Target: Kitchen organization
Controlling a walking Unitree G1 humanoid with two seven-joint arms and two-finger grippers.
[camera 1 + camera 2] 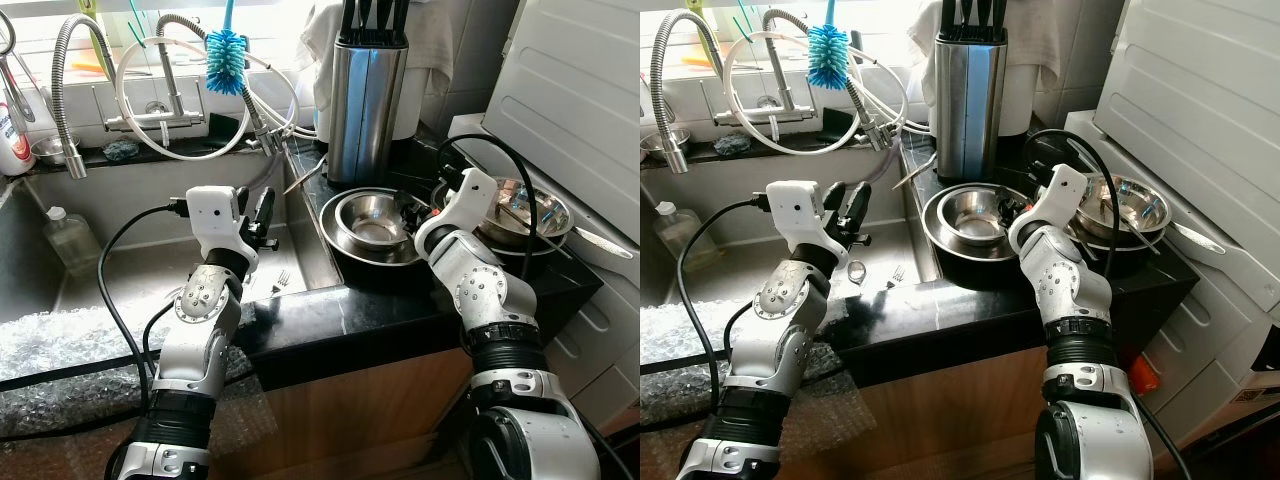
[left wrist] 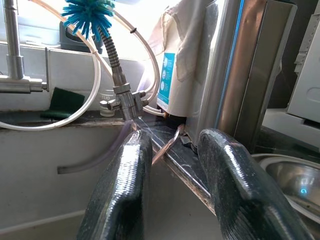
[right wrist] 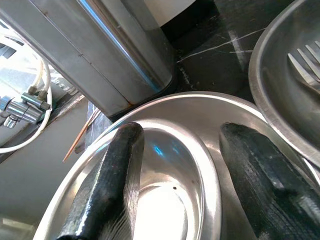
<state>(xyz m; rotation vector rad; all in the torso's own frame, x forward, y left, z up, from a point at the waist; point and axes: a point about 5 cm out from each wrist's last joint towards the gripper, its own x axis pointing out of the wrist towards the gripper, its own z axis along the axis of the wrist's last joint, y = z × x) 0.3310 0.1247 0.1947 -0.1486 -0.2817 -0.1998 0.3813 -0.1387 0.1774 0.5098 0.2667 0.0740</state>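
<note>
The right gripper (image 3: 175, 190) is held with its fingers (image 3: 107, 185) spread apart and nothing gripped between them; directly below the gap lies a small steel bowl (image 1: 372, 218), which is nested inside a larger steel bowl (image 1: 335, 232) on the dark bench (image 1: 330, 310). Just beyond the fingertips a tall steel knife block (image 1: 367, 95) is seen standing upright on the bench, with black handles rising from its top. Beside the outer finger the rim of another steel bowl (image 1: 545, 215) is visible, with fork tines inside it; this bowl is set in a dark pan, and a utensil handle projects over its far edge. The left gripper (image 2: 172, 187) is held above the sink (image 1: 150, 250), its fingers (image 2: 122, 190) likewise parted and holding nothing. Ahead of these fingers a thin wooden stick (image 2: 167, 145) is seen lying across the sink's edge at the foot of the knife block. Beyond the fingertips a flexible spray faucet (image 2: 120, 90), white hoses and a blue bottle brush (image 1: 228, 58) are seen. Below the fingers a fork (image 1: 281, 279) lies in the basin, and further off a plastic bottle (image 1: 70, 238) rests against the sink wall.
</note>
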